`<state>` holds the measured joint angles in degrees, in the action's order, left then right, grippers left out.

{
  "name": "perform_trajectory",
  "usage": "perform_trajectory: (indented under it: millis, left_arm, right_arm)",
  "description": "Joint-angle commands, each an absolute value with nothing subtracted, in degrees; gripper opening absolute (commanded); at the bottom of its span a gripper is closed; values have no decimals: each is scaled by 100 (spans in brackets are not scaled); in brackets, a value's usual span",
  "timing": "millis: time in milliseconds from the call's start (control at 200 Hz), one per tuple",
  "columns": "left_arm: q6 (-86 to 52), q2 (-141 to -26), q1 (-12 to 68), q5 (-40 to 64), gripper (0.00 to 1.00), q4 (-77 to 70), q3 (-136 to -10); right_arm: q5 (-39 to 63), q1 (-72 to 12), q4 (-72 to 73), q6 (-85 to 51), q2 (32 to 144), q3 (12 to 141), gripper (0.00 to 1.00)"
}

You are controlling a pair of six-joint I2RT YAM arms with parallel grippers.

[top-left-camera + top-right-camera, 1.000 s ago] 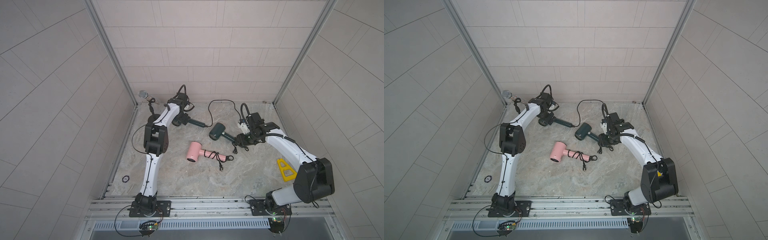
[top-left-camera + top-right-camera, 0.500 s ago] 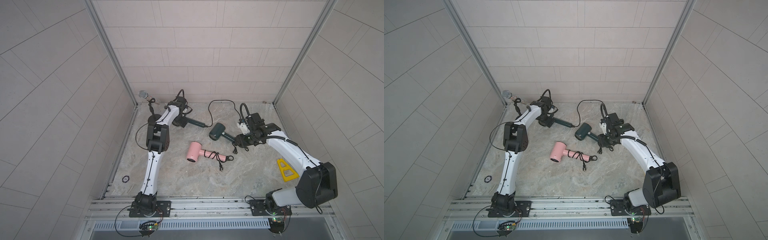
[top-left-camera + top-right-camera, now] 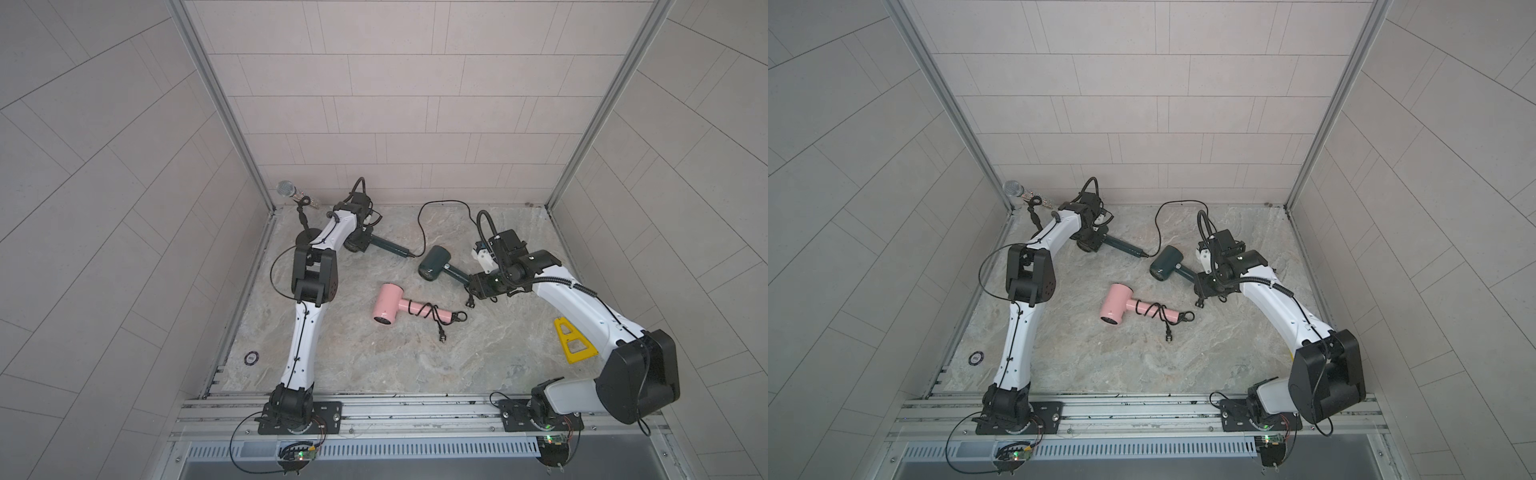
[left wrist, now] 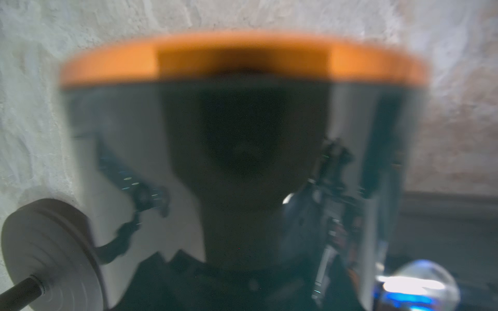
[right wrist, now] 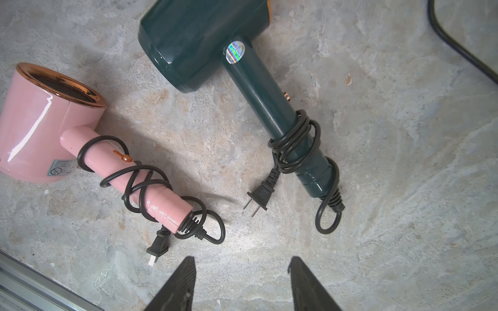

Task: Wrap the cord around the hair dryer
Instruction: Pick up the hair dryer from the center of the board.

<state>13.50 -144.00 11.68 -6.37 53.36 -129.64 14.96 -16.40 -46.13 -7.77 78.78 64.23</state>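
Both arms have shifted slightly, the right tool (image 5: 239, 262) open and empty; the left tool (image 3: 357, 244), grip unclear, sits on the upper-left hair dryer (image 3: 388, 247), whose loose cord (image 3: 442, 202) needs winding next.

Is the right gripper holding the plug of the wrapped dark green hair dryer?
No, the right gripper is open and empty, and the plug lies on the floor apart from it.

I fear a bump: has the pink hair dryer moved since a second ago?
No. The pink hair dryer lies unchanged relative to the yellow triangle.
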Motion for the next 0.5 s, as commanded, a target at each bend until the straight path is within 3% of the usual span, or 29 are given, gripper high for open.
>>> perform_trajectory:
  millis: [0, 215, 430, 495]
  left_arm:
    - [1290, -14552, 1115, -729, 59, 5415, -13033]
    - [1253, -14378, 1105, -889, 36, 5588, -13040]
    - [852, -13640, 1098, -939, 1, 6039, -13383]
    - [688, -13357, 1100, -738, 0, 6239, -13539]
  right_arm:
    - [1405, -1669, -4713, -785, 7761, 6407, 58]
    - [1371, -1657, -4637, -759, 7778, 6419, 58]
    - [1617, -1457, -4135, -508, 8102, 6898, 58]
    - [1652, -1415, -4091, -310, 8277, 7252, 58]
